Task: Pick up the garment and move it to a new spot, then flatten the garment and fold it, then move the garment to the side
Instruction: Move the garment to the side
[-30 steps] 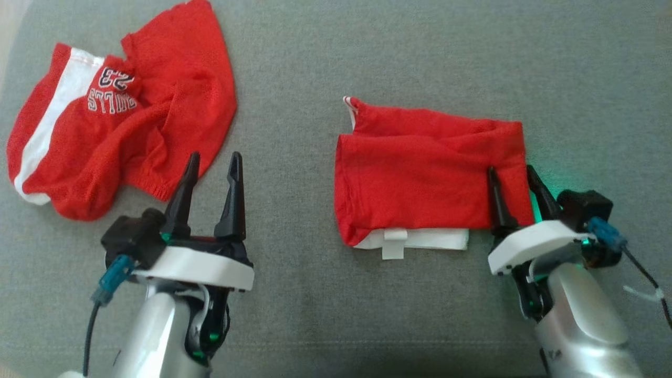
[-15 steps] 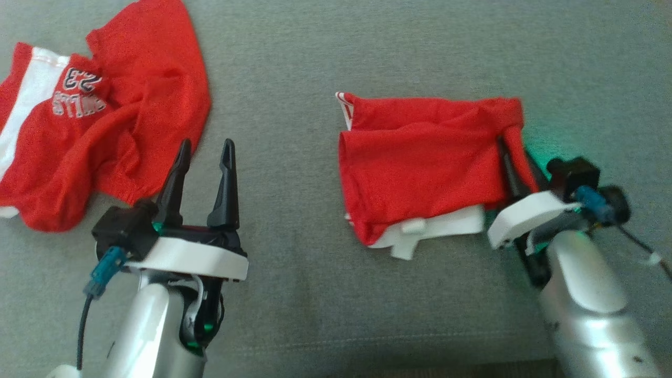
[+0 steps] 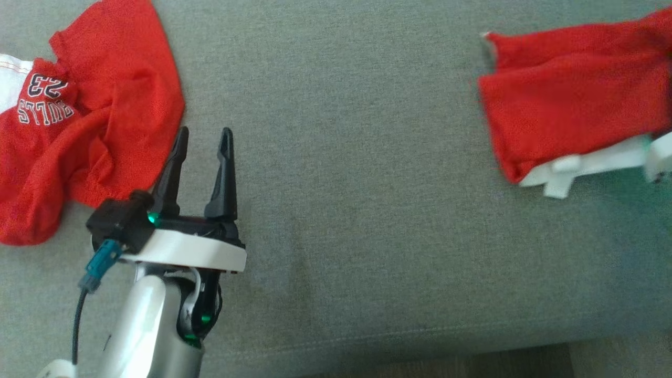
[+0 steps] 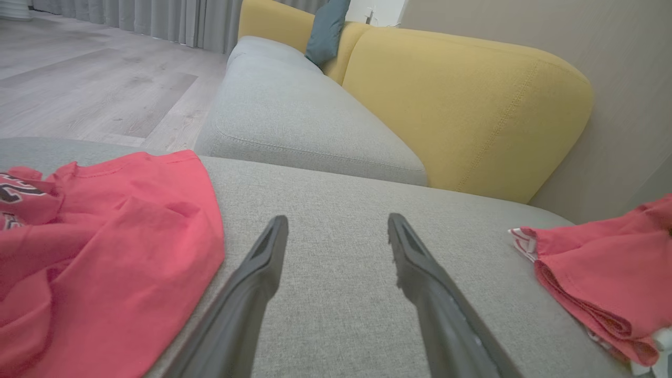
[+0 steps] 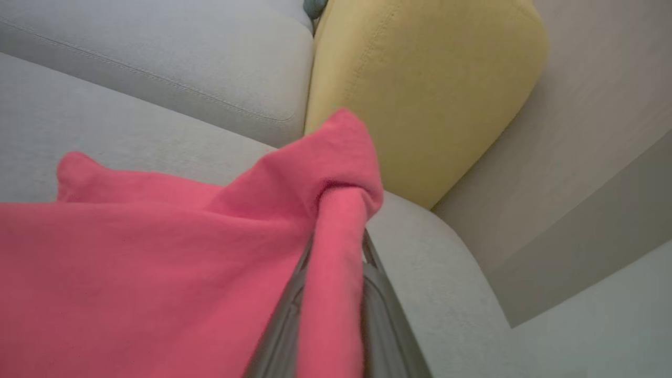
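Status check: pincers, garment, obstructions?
Left pincer open, idle. Right pincer shut on folded red cloth garment. Crumpled red mesh jersey lies left, apart from it.

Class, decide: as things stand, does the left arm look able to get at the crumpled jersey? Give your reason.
Probably yes: the left gripper stands open right beside the crumpled jersey, with nothing between them on the grey cushion.

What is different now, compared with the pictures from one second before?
The right tool closed on the right edge of the folded red cloth garment with white underlayer and pulled it to the robot's right across the grey fabric sofa seat. The head view also shifted slightly. The left tool stayed open beside the crumpled red mesh jersey with white lettering, which did not move.
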`<state>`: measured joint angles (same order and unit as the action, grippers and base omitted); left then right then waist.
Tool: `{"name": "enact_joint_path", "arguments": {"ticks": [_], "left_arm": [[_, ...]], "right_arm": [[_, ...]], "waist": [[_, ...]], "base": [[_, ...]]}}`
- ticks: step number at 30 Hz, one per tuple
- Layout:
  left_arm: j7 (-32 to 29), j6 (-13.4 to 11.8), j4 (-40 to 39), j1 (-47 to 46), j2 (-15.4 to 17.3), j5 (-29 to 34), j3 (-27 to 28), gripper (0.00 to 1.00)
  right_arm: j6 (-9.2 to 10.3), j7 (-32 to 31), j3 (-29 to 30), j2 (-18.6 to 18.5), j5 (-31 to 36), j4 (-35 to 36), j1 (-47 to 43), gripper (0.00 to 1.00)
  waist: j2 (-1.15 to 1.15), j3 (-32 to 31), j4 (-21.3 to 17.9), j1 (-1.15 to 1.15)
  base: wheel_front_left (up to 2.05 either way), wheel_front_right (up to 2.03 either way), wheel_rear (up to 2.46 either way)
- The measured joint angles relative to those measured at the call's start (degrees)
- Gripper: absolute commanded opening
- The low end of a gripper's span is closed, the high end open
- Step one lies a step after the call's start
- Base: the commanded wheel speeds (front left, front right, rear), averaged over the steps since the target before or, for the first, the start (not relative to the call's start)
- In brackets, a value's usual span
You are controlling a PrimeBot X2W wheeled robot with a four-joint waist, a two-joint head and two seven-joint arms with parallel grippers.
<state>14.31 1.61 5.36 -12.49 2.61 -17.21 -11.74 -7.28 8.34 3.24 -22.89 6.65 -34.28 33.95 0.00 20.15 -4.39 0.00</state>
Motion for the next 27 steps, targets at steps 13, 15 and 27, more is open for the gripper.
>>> {"name": "enact_joint_path", "arguments": {"ticks": [13, 15, 27], "left_arm": [[0.00, -0.07, -0.09, -0.65, 0.00, 0.99, 0.73, 1.00], [0.00, -0.07, -0.09, -0.64, 0.00, 0.99, 0.78, 1.00], [0.00, 0.42, -0.03, -0.64, 0.00, 0.99, 1.07, 1.00]], "right_arm": [[0.00, -2.42, 5.49, -1.81, 0.24, 3.27, 1.23, 0.00], [0.00, -2.88, 5.78, -1.33, 0.22, 4.06, 1.22, 0.00], [0.00, -4.44, 6.23, -0.09, -0.52, 8.17, 0.66, 1.00]], "waist": [[0.00, 0.28, 0.39, 0.00], [0.00, 0.25, 0.31, 0.00], [0.00, 0.53, -0.19, 0.00]], "base": [[0.00, 0.00, 0.00], [0.00, 0.00, 0.00], [0.00, 0.00, 0.00]]}}
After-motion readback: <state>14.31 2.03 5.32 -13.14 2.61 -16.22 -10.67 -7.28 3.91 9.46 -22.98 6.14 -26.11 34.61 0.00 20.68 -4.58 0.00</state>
